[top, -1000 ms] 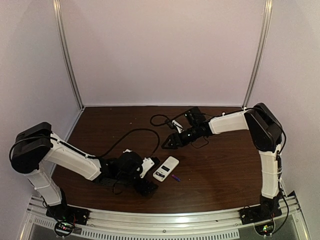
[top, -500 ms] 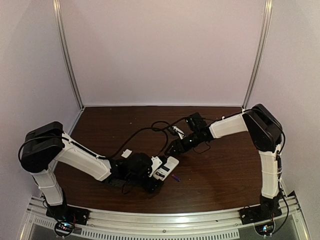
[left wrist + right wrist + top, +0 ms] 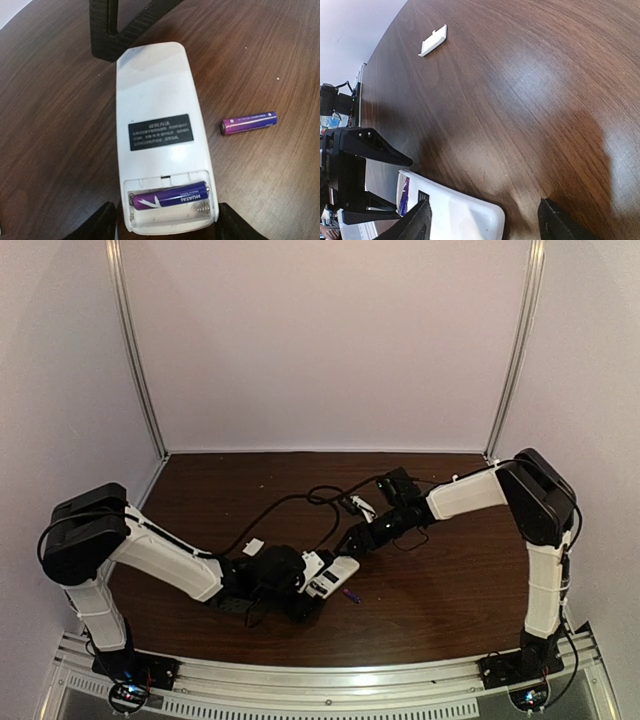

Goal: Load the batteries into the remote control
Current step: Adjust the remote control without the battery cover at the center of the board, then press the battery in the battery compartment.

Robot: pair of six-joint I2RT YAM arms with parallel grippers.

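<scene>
On desk (image 3: 50,100), left gripper (image 3: 167,222) clamps remote control (image 3: 160,95) at compartment end.
One battery (image 3: 170,196) seated, second battery (image 3: 248,122) loose beside remote; right gripper (image 3: 484,207) wide at far end.

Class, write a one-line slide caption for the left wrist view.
Remote control, back up: one battery seated in its open bay, second battery loose on the table beside it.

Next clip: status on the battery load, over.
Left gripper shut on remote control at battery end; right gripper open astride far end. First battery seated, second battery loose on table beside it. Nothing over empty slot.
</scene>
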